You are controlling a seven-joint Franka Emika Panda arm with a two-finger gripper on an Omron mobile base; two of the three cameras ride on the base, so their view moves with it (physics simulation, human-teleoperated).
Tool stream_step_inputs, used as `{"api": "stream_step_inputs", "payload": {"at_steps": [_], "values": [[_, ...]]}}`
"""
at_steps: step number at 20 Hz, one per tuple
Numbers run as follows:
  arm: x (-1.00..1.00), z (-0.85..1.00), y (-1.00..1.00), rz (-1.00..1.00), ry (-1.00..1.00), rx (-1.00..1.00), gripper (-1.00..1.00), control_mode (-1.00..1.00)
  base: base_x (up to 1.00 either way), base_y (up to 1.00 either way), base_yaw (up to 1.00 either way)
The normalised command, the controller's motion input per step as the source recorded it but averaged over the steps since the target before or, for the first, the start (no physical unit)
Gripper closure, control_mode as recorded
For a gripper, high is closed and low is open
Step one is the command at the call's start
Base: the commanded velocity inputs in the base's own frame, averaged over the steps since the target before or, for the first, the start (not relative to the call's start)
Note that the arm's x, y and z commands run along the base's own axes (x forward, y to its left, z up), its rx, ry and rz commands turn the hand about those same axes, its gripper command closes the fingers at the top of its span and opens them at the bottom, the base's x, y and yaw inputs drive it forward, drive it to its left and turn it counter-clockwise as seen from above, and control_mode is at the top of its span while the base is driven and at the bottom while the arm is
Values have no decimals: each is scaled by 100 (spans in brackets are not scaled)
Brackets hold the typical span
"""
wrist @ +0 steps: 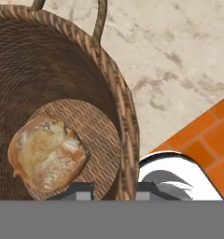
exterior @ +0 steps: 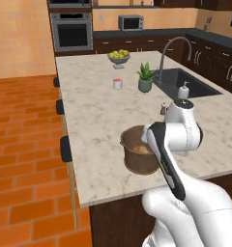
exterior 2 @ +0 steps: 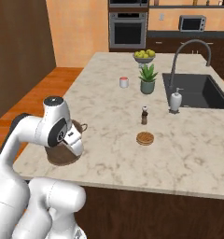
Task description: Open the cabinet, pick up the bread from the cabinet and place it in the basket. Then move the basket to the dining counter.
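I see the bread (wrist: 47, 155) lying on the basket (wrist: 109, 74) floor, long axis diagonal in the hand view; base views hide most of it. The basket stands on the dining counter (exterior: 98, 116) near its edge. The gripper (wrist: 114, 189) is clenched on the basket wall.

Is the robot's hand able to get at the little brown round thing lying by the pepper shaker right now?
Probably not yet. The fingers are shut on the basket wall near the counter's edge. The round thing lies apart, with bare counter between, so the way looks free once the hand lets go.
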Motion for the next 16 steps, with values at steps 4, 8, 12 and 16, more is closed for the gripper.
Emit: {"api": "stream_step_inputs", "payload": {"at_steps": [4,8,12,16], "values": [[100,7,14,0,14,0,100,-100,0,0,0],[100,27,3,2,16,0,100,-100,0,0,0],[100,16,-15,7,-2,0,100,-100,0,0,0],[99,-16,-2,9,-8,0,100,-100,0,0,0]]}}
